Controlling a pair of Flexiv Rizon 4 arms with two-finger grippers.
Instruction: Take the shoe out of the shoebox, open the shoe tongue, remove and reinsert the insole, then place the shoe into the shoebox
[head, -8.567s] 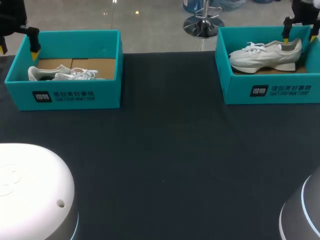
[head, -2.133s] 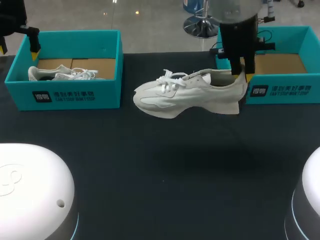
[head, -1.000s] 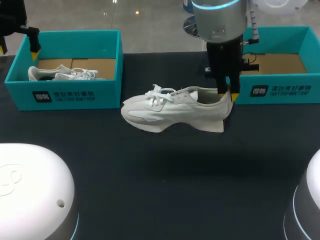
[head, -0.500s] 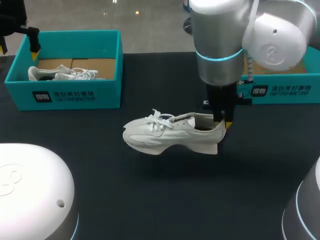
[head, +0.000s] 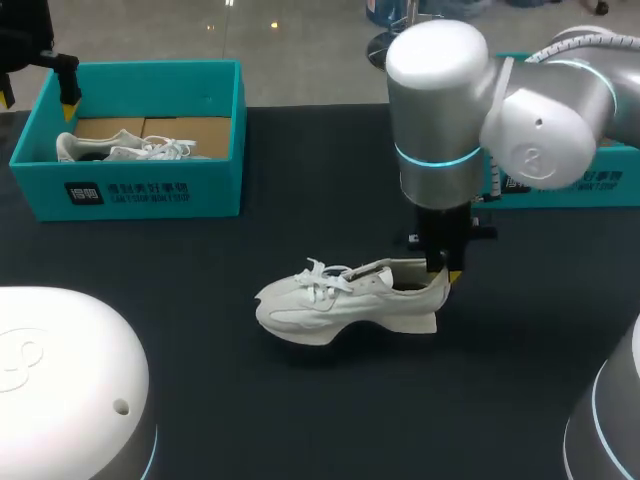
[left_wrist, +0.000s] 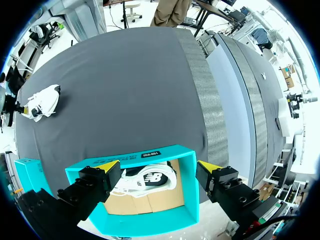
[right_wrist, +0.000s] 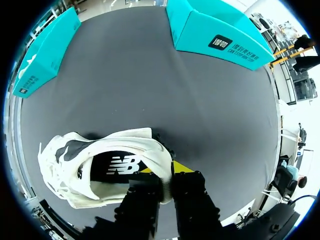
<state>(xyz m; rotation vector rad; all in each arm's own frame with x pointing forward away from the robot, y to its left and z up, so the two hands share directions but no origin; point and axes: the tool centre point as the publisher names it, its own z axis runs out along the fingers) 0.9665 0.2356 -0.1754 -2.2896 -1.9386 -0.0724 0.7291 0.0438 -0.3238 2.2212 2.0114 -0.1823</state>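
A white sneaker (head: 340, 300) is at the middle of the dark table, toe pointing left, its sole at or just above the surface. My right gripper (head: 444, 272) comes straight down onto its heel and is shut on the heel collar. In the right wrist view the fingers (right_wrist: 150, 187) pinch the heel rim of the sneaker (right_wrist: 95, 165), and the insole shows inside. The emptied right shoebox (head: 585, 182) is mostly hidden behind the right arm. My left gripper (left_wrist: 158, 169) hangs open above the left shoebox (left_wrist: 145, 222), apart from everything.
The left teal shoebox (head: 150, 190) stands at the back left and holds a second white sneaker (head: 125, 148). Both boxes sit along the table's far edge. Two white arm bases fill the near corners.
My right arm has carried the sneaker toward the front of the table and lowered it. The left arm has kept still.
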